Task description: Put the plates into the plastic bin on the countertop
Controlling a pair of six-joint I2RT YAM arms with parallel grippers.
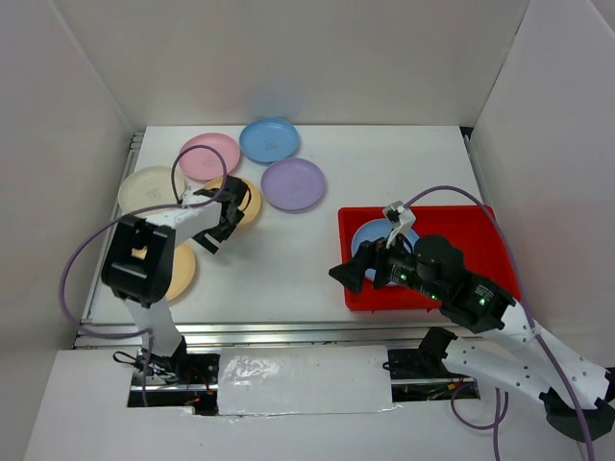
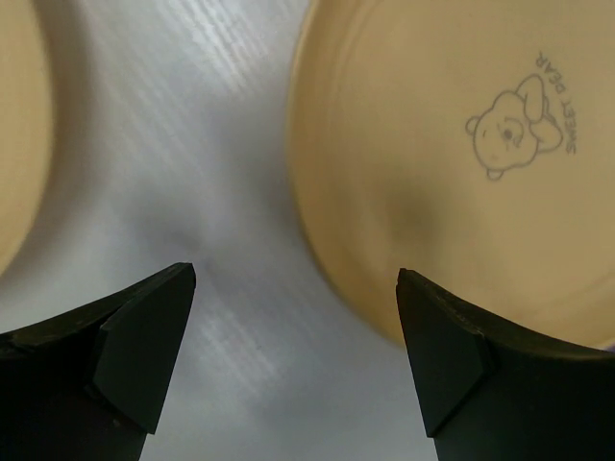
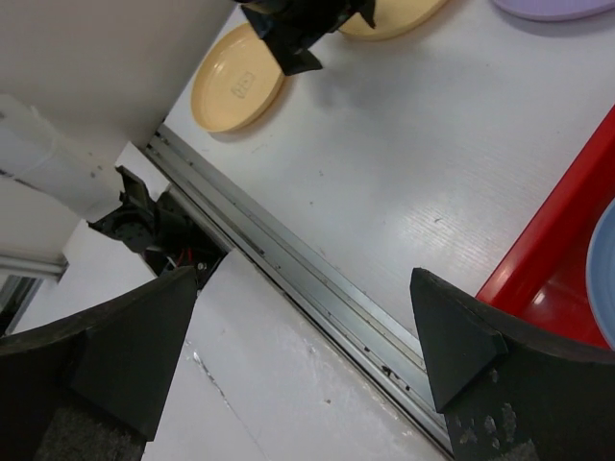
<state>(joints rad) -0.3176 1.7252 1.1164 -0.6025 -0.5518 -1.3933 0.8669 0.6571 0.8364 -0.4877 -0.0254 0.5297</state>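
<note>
Several pastel plates lie at the back left of the countertop (image 1: 288, 269): cream (image 1: 149, 188), pink (image 1: 209, 155), blue (image 1: 269, 140), purple (image 1: 293, 183). One yellow-orange plate (image 1: 248, 205) lies by my left gripper (image 1: 213, 239). Another (image 1: 181, 273) is partly under the left arm. The left gripper (image 2: 298, 317) is open and empty, low over bare countertop between the two yellow-orange plates, the printed one (image 2: 452, 144) at its right finger. The red plastic bin (image 1: 471, 230) holds a blue plate (image 1: 377, 235). My right gripper (image 1: 346, 276) is open and empty at the bin's left wall.
A metal rail (image 3: 288, 259) runs along the front edge, under my right gripper (image 3: 303, 327). The bin's wall (image 3: 567, 230) and its blue plate (image 3: 603, 279) are at that view's right edge. White walls enclose the surface. Purple cables loop off both arms.
</note>
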